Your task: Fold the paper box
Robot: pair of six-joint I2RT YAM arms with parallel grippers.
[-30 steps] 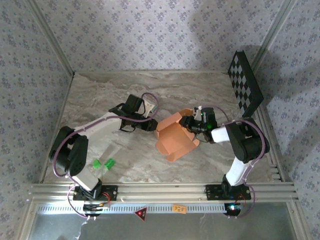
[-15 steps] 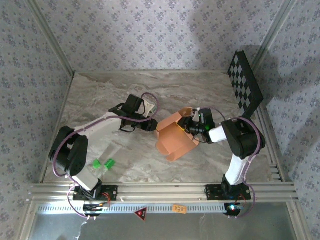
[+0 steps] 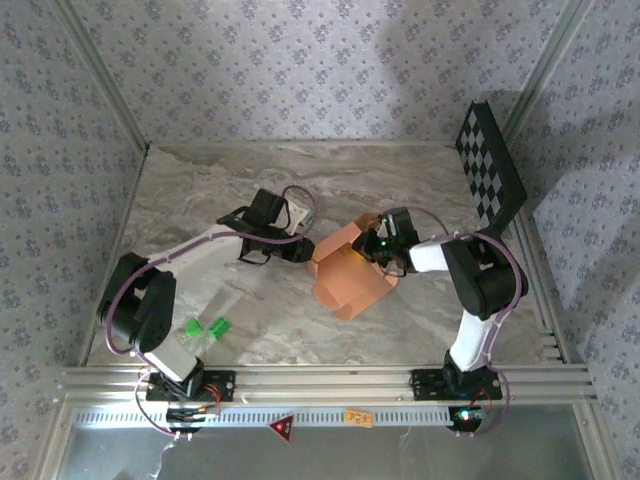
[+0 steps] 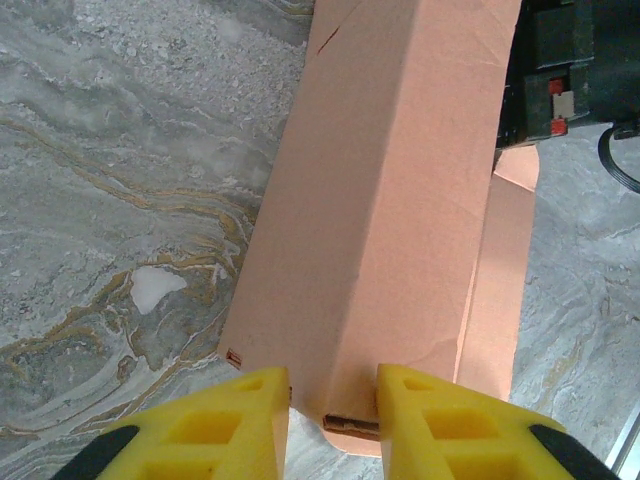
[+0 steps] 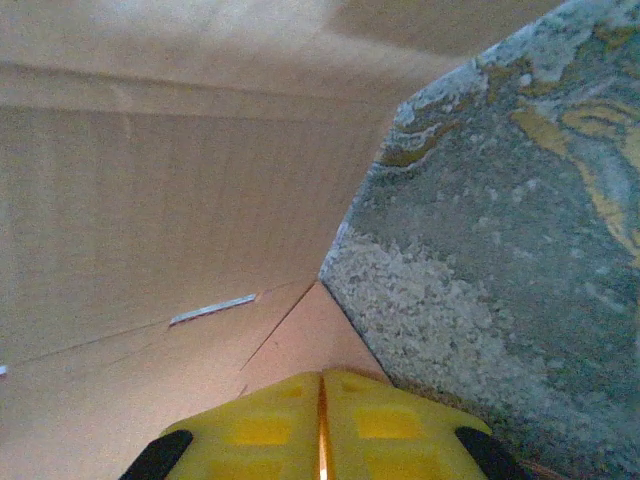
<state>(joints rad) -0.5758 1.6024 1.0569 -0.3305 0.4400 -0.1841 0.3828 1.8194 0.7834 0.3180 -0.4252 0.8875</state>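
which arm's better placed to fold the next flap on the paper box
Probably right: the right pincer, pads together, sits inside the paper box at a flap crease, while the left pincer grips the box's opposite end, steadying it.

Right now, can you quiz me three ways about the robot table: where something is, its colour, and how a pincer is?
1. Where are the green pieces? A by the left arm's base, B beside the checkerboard, C inside the box.
2. What colour is the paper box? A blue, B orange, C white.
3. How is the right pincer? A wide open, B shut, C gripping a green piece.
Answers: A, they lie by that base; B, it looks salmon-orange; B, its yellow pads meet.
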